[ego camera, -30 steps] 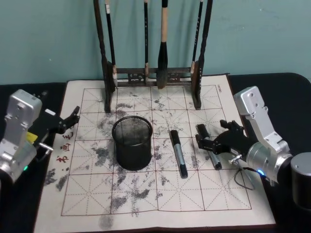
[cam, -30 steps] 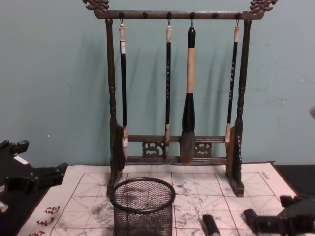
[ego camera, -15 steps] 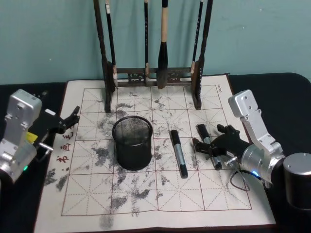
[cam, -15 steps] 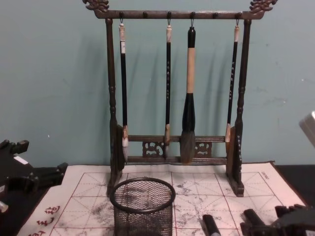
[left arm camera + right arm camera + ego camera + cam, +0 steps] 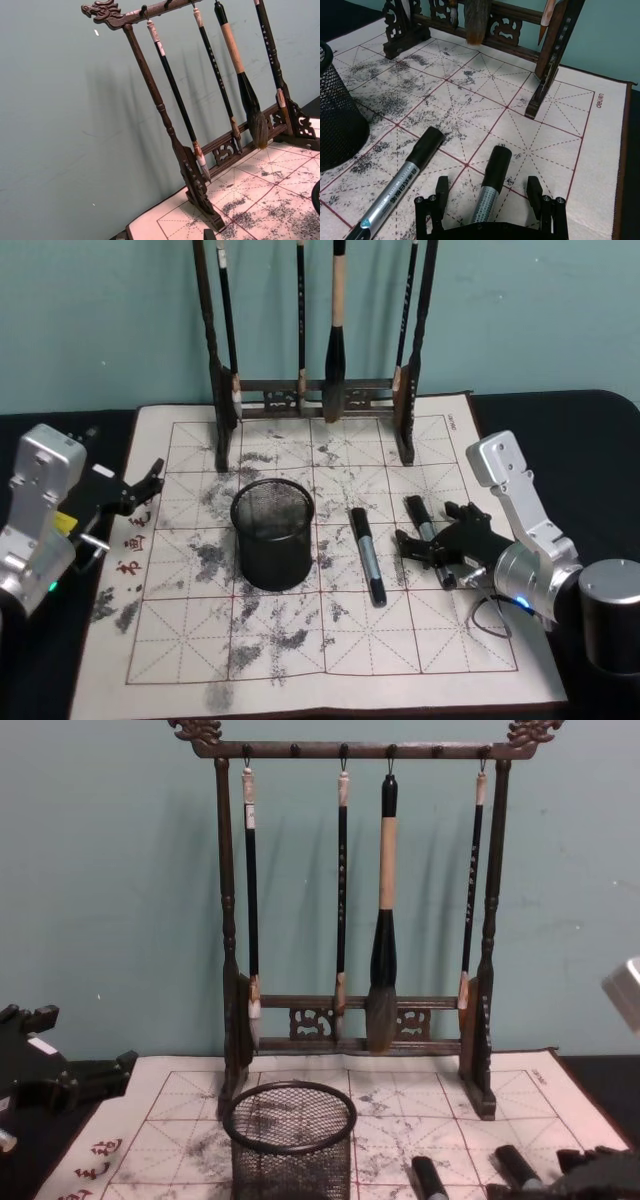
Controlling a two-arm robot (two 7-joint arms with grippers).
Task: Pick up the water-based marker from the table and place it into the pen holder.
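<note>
My right gripper [image 5: 487, 187] is spread wide and grasping nothing. Its jaws straddle the water-based marker [image 5: 495, 167], which lies on the calligraphy mat [image 5: 470, 100] just right of a second marker [image 5: 407, 175]. Recommendation: lower until both fingers flank the barrel, centre on it, then close squarely. The pen holder [image 5: 270, 550], further left, appears empty. My left gripper [image 5: 145, 488] is parked at the mat's left edge.

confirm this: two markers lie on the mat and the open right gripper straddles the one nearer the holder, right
No. The open right gripper straddles the farther marker, not the nearer marker beside the holder. The right wrist view shows the farther one between its fingers. Both do lie on the mat; the left gripper sits parked at its left edge.
</note>
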